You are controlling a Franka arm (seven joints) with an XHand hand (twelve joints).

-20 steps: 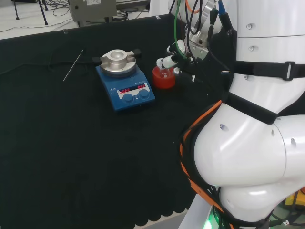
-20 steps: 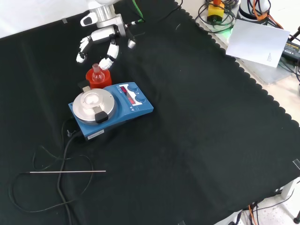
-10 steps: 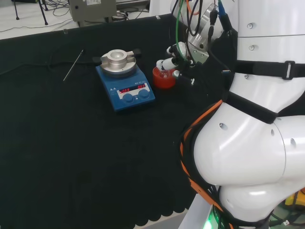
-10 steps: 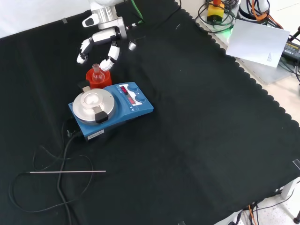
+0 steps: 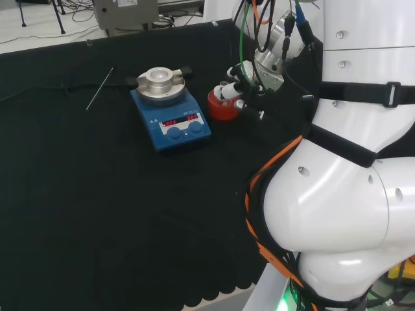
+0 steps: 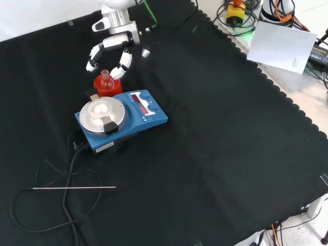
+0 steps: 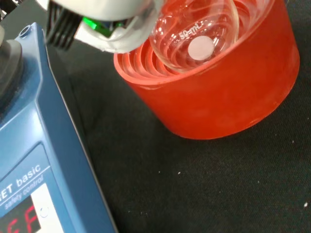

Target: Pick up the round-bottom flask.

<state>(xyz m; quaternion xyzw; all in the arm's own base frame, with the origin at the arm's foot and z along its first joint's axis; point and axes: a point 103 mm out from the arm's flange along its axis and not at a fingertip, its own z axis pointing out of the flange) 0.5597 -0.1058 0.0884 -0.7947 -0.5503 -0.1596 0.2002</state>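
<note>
On the black cloth, the blue stirrer plate (image 6: 122,120) stands with the red ribbed stand (image 6: 107,86) just beside it. The round-bottom flask (image 6: 106,80) sits upright in that stand, neck up. The hand (image 6: 109,49) hovers just beyond it in the front view, fingers spread either side, holding nothing. Since 1 second ago, the fingers have edged closer to the neck.

You are looking at a laboratory: on the cloth-covered bench (image 6: 215,133), a blue hotplate stirrer (image 6: 122,119) stands just beside a glass flask (image 6: 106,79) in its red ribbed stand (image 6: 108,87).
</note>
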